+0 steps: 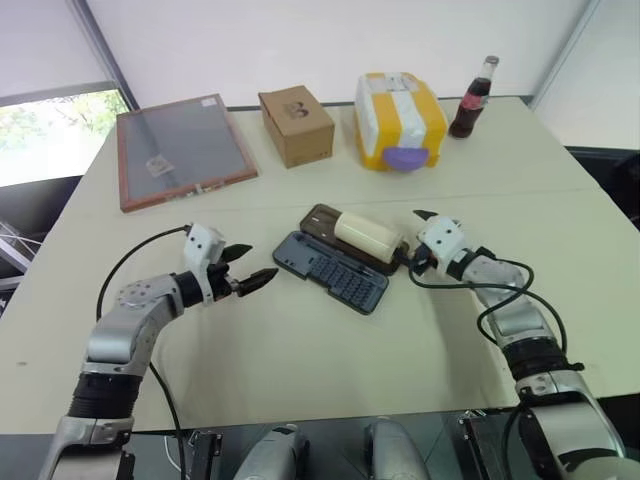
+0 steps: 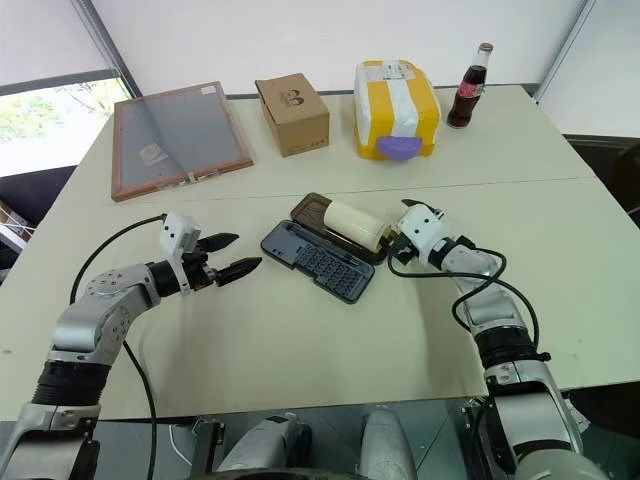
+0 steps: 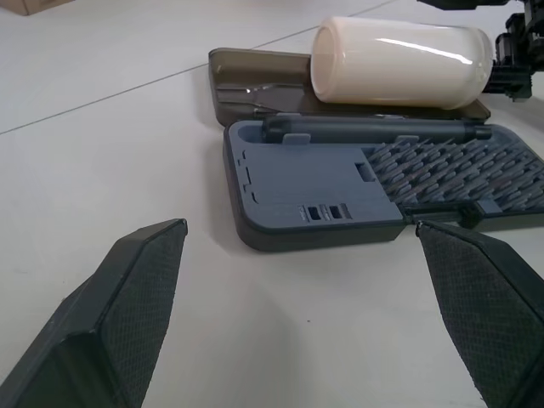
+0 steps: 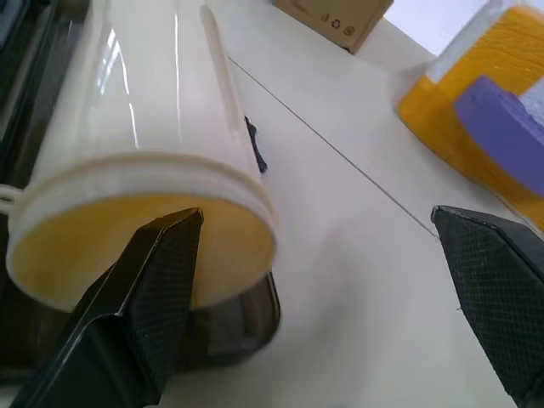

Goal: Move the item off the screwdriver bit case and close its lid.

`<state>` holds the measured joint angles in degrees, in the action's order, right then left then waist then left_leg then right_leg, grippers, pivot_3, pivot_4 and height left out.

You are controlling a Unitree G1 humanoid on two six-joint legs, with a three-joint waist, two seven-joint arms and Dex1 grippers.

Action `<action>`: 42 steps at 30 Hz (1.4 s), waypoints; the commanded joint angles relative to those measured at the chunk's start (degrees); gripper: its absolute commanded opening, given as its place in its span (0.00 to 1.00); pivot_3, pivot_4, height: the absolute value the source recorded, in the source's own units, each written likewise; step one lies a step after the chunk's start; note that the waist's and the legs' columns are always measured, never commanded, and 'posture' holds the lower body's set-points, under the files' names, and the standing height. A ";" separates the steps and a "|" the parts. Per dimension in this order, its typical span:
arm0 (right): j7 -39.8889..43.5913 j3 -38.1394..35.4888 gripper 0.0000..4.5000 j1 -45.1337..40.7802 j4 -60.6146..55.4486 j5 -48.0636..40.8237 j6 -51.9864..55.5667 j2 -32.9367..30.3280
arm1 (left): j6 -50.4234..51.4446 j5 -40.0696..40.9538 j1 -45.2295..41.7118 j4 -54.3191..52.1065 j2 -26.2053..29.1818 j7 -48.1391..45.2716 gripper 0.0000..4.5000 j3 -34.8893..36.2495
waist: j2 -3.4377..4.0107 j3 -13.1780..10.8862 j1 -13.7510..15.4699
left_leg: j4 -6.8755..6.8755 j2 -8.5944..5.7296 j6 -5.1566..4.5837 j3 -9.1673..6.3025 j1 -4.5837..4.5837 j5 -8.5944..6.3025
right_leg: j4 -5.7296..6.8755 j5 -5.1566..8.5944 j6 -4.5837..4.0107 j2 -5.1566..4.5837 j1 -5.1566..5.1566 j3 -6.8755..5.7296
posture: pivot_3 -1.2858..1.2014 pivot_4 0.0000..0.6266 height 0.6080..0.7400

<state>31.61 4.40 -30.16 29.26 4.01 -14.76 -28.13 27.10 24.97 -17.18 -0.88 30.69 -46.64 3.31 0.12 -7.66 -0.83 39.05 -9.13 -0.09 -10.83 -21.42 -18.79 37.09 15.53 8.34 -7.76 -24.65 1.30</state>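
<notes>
Black fingers of the right gripper point(image 2: 405, 222) stand spread wide and grasp nothing; in the right wrist view one finger point(image 4: 136, 314) crosses in front of the yellowish end face of the item point(image 4: 127, 170), hiding part of it, while the other finger point(image 4: 497, 293) stands well off over bare table. Whether that first finger touches the roll cannot be told. From the head views the gripper sits just beside the item's near end, pointing at it. The pale cream roll lies on its side across the brown lid point(image 1: 322, 221), covering most of it, so only one end and a thin edge of the lid show. The lid lies flat open, hinged to the grey-blue screwdriver bit case point(image 1: 332, 272), whose rows of bits face up just beside the roll.

On the case's other side the left gripper point(image 1: 249, 270) hangs over the table point(image 1: 300, 350), fingers also parted and empty, aimed at the case's short end but apart from it. Farther back stand a wood-framed panel point(image 1: 180, 148), a cardboard box point(image 1: 296, 124), a yellow-and-white box point(image 1: 400, 120) and a bottle point(image 1: 474, 98).
</notes>
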 commanded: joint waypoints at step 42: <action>-24.40 -12.10 0.00 4.87 -0.64 10.76 10.17 -14.84 | -3.14 -2.05 -4.36 -0.71 -2.56 -0.98 1.00 -3.54 | 0.06 -0.02 -0.03 | -0.01 0.05 0.01 0.29 -0.01 0.00 | 0.00 -0.01 0.00 0.00 -0.08 0.13 | 0.52 0.24 1.00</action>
<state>8.05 -6.94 -24.24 30.29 14.75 -4.19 -41.71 25.36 23.00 -21.22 -0.55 28.16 -47.67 -0.98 0.17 -7.68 -0.87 39.06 -9.08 -0.08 -10.54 -21.43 -18.79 37.09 15.52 8.34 -7.76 -24.72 1.42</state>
